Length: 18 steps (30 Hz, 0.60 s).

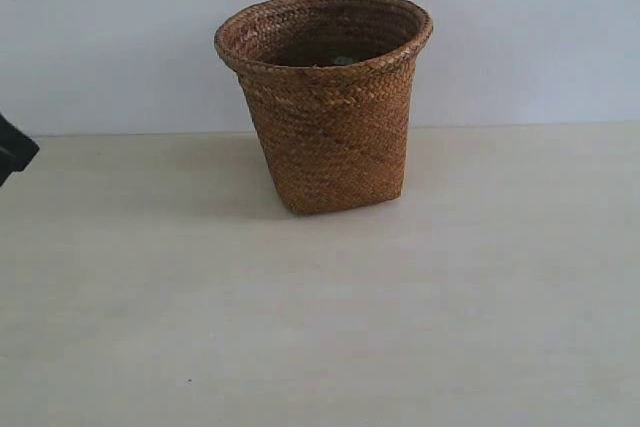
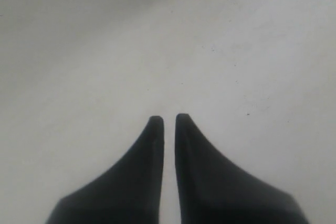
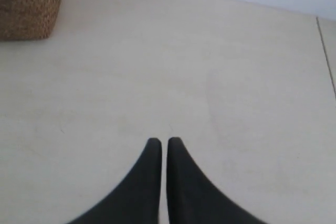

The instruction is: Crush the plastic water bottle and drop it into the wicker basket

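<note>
1. The wicker basket stands upright on the table, roughly mid-table and towards the back, near the plain white wall. It has a wide flared rim on top and a narrower squarish base.
2. All I can see of the plastic water bottle is a tiny pale glint down inside the basket, just over the front of the rim (way too small to make out the cap or label).
3. The left end effector hangs over bare table. Its two black fingers are nearly together with only a thin slit between them, and there's nothing in its grip.
4. The right end effector looks the same: fingers practically closed with a hairline gap, holding nothing, over bare table.
5. The right wrist view catches the lower side of the basket, well apart from those fingertips.
6. In the exterior view a dark piece of the robot pokes in at the left edge, well clear of the basket.
</note>
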Each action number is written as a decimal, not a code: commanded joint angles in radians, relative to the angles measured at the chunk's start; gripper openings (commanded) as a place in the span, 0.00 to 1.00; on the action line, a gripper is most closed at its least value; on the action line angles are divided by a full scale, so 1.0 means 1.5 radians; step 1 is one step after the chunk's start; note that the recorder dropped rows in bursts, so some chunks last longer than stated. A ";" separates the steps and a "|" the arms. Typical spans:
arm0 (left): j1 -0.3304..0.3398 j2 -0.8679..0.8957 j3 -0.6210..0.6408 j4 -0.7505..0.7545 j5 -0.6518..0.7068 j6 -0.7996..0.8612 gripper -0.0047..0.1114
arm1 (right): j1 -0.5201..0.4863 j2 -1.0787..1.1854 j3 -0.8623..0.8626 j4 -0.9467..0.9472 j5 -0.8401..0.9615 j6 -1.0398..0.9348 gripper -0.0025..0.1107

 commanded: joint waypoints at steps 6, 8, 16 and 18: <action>0.000 -0.206 0.205 0.002 -0.210 -0.064 0.08 | 0.000 -0.198 0.123 0.031 -0.124 -0.004 0.02; 0.000 -0.238 0.238 0.002 -0.250 -0.075 0.08 | 0.000 -0.229 0.144 0.039 -0.148 -0.004 0.02; 0.000 -0.373 0.341 0.001 -0.344 -0.116 0.08 | 0.000 -0.373 0.239 0.066 -0.221 -0.004 0.02; 0.000 -0.405 0.367 -0.002 -0.361 -0.127 0.08 | 0.000 -0.410 0.249 0.066 -0.221 -0.004 0.02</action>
